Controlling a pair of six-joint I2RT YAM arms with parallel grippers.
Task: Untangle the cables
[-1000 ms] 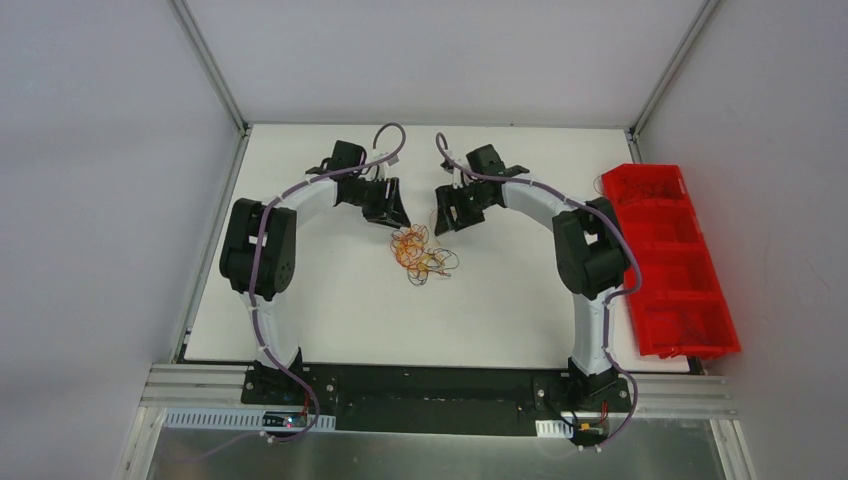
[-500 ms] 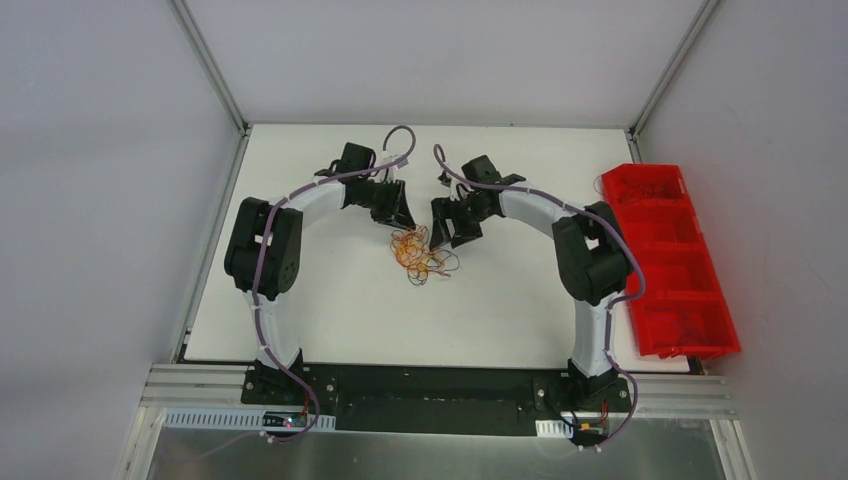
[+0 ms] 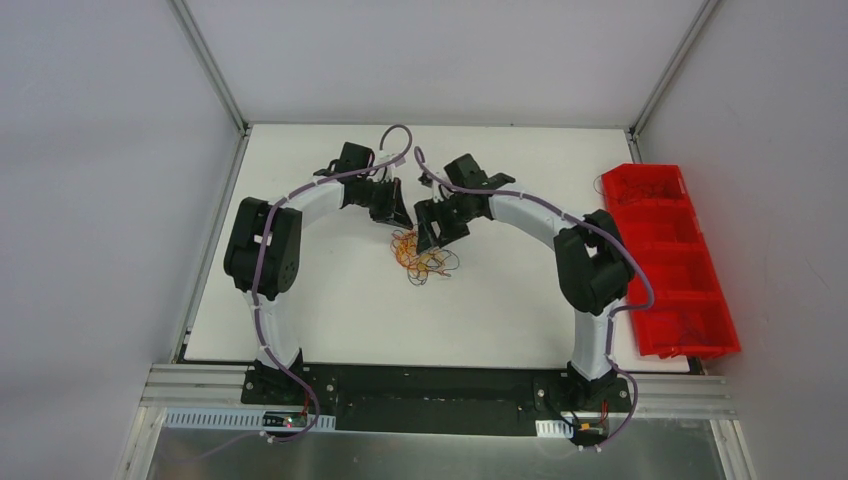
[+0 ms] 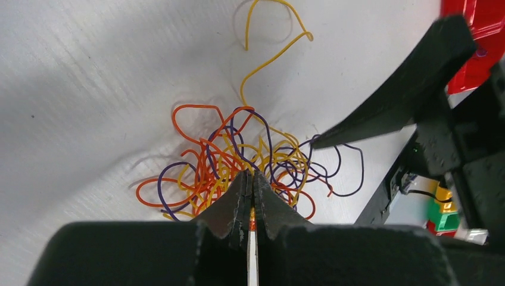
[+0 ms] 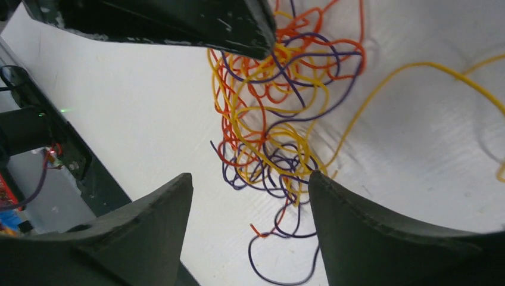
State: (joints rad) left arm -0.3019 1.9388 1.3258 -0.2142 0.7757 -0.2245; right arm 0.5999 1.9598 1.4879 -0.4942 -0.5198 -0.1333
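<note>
Left pincer [image 4: 250, 179]: shut tight at the far edge of the cables [image 4: 238, 158]; whether a strand is caught, I cannot tell.
Right pincer [image 5: 250, 174]: jaws wide apart, straddling purple loops.
Tangle: one knot, middle of the tabletop [image 3: 320, 300], between both arms.
Advice: probably close the right on one outlying loop, then draw apart slowly.
</note>
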